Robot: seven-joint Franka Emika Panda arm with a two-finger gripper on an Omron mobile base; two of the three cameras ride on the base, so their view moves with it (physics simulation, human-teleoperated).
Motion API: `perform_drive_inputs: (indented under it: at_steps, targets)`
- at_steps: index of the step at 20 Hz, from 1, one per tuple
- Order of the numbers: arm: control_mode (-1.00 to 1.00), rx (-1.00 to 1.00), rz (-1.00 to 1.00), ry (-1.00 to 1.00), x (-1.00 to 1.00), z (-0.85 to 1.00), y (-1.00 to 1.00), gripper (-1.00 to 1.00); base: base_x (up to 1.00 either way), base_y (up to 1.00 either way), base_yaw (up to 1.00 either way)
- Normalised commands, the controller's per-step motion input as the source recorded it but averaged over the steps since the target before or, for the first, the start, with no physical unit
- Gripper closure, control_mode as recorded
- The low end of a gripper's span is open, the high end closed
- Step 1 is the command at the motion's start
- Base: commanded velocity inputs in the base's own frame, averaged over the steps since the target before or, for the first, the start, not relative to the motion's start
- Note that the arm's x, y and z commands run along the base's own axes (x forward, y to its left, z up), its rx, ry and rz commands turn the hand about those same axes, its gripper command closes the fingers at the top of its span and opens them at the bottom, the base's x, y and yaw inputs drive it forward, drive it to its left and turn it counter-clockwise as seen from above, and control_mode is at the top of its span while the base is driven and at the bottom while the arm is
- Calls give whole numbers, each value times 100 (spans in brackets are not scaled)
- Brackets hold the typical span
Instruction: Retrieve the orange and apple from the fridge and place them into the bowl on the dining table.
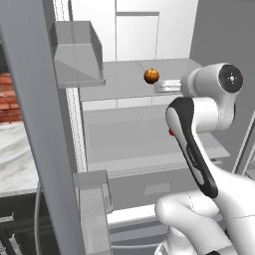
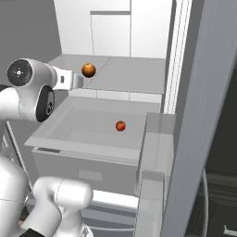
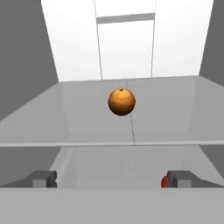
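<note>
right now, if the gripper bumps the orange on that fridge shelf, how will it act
The orange is a smooth ball on a flat grey shelf, so it would probably roll away. Its glossy skin may slip between the open gripper fingers unless squeezed centrally.

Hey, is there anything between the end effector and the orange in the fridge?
No. In the hand view the end effector faces the orange across bare grey shelf; nothing lies between them.

Apple [image 1: 171, 132] mostly behind arm (sliver showing).
</note>
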Motion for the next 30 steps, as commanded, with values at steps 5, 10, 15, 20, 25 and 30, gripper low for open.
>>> perform_drive_inputs:
  at_steps: [5,10,15,20,25,30]
  targets:
    - [-100,-2,0,14,35,16,-1,-100,0,0,0]
    - [-100,0,0,12,50,1,-10,-100,0,0,0]
    - [-100,0,0,4,42,-16,-5,-100,0,0,0]
    - [-100,0,0,0,45,-25,0,-100,0,0,0]
    - [-100,0,0,0,45,-24,0,-100,0,0,0]
    - [-100,0,0,0,43,-4,0,-100,0,0,0]
